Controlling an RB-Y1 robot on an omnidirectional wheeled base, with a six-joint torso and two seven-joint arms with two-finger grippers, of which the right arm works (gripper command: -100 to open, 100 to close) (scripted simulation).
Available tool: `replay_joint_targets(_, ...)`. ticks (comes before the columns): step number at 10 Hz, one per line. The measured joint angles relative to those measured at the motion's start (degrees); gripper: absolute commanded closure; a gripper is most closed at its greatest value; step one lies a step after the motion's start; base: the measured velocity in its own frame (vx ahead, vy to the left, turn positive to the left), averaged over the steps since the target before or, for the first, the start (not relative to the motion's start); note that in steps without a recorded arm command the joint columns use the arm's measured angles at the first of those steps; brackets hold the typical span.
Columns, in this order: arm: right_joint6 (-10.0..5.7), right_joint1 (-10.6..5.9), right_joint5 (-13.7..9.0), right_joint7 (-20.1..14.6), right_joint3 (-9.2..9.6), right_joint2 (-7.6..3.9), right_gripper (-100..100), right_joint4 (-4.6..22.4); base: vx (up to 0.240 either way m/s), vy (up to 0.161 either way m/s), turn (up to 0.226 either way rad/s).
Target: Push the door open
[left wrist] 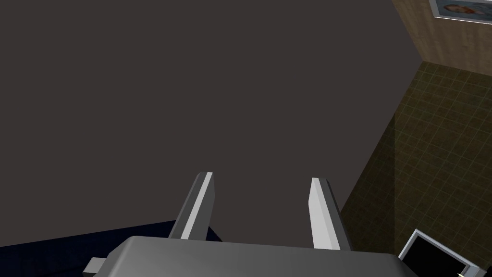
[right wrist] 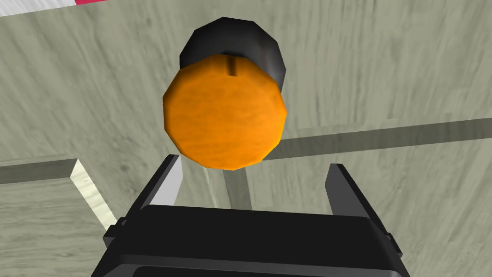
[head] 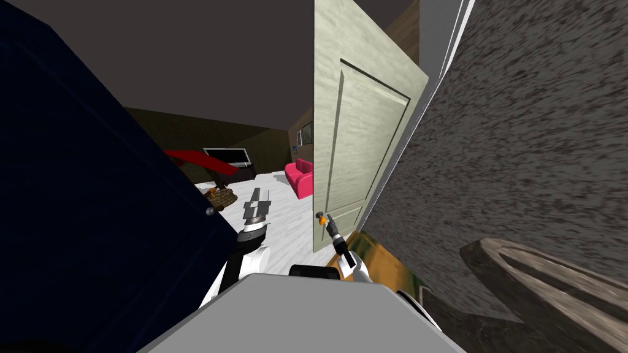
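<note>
One pale door (head: 349,141) stands partly open in front of the robot, and its one orange knob (right wrist: 225,113) sits right by the right gripper (right wrist: 254,165), whose two fingers are spread apart and hold nothing, while the left gripper (left wrist: 262,179) points up with its two fingers spread apart too.

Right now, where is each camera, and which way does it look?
Head: on my head, looking forward at the door and knob; left fingers and right fingers show.
Left wrist: on my left hand, looking along its open fingers, away from the door.
Right wrist: on my right hand, facing the knob up close past its open fingers.
Shared: head and right wrist both see door and knob.
</note>
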Motion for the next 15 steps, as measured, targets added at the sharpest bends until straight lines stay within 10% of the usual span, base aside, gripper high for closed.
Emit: replay_joint_targets(15, 1.04, 1.51, -9.9, -21.5, 2.33, 1.51, -100, -2.0, -0.047, -0.037, 0.064)
